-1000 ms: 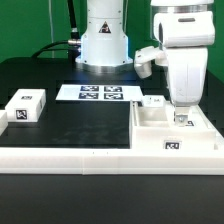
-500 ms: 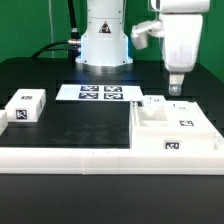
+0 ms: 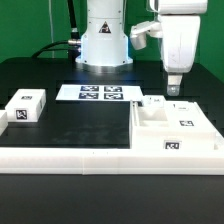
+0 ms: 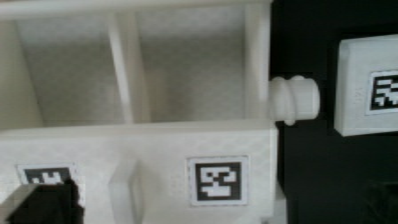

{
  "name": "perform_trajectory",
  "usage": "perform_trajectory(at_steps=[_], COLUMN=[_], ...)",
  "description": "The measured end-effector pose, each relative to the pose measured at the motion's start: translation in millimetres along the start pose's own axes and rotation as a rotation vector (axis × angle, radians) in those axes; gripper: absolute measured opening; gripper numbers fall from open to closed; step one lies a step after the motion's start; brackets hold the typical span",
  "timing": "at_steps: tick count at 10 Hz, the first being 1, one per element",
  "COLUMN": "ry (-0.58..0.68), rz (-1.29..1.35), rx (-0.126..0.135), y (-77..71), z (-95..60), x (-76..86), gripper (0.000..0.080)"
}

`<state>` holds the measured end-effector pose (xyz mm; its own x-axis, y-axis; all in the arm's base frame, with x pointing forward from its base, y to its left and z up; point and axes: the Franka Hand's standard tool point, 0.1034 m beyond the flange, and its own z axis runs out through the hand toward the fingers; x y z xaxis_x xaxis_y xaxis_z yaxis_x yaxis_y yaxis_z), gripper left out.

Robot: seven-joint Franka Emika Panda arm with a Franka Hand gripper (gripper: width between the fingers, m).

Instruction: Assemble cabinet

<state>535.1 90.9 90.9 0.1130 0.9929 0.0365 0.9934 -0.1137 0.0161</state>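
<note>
The cabinet (image 3: pixel 178 128) is a large white box with square compartments and black-and-white tags, lying on the black table at the exterior view's right. My gripper (image 3: pixel 173 90) hangs above its far edge, clear of it, open and holding nothing. In the wrist view the cabinet's compartments (image 4: pixel 178 70) fill the upper left of the frame, with a tag (image 4: pixel 217 180) on the wall below them. My gripper (image 4: pixel 210 208) shows only as a dark finger (image 4: pixel 39 205) at the picture's edge. A round knob sticks out of the cabinet's side, and a separate small white tagged part lies beyond it.
A small white tagged block (image 3: pixel 26 105) lies at the exterior view's left. The marker board (image 3: pixel 100 93) lies flat in front of the robot base (image 3: pixel 103 40). Along the table's front runs a low white wall (image 3: pixel 70 156). Another small tagged part (image 3: pixel 154 100) sits behind the cabinet.
My gripper has risen out of the cabinet's compartment to hang above it; over the last half second it has barely moved. It stayed open.
</note>
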Motion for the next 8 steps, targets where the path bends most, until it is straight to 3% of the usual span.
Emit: perform_trajectory(at_steps=[2,3,6,7,8], ry=[0.002,0.008,0.003,0.001,-0.003], rz=[0.006,0.016,0.008,0.012,0.013], rx=[-0.003,-0.012,-0.001,0.019,0.025], y=[-2.8,-16.9,-65.5,-81.9,-81.5], z=[1.3,6.3,18.0,27.6,27.3], x=[0.4,0.1,-9.9,-13.6,-14.2], gripper=[0.0797,0.0797,0.0797,0.0797,0.0797])
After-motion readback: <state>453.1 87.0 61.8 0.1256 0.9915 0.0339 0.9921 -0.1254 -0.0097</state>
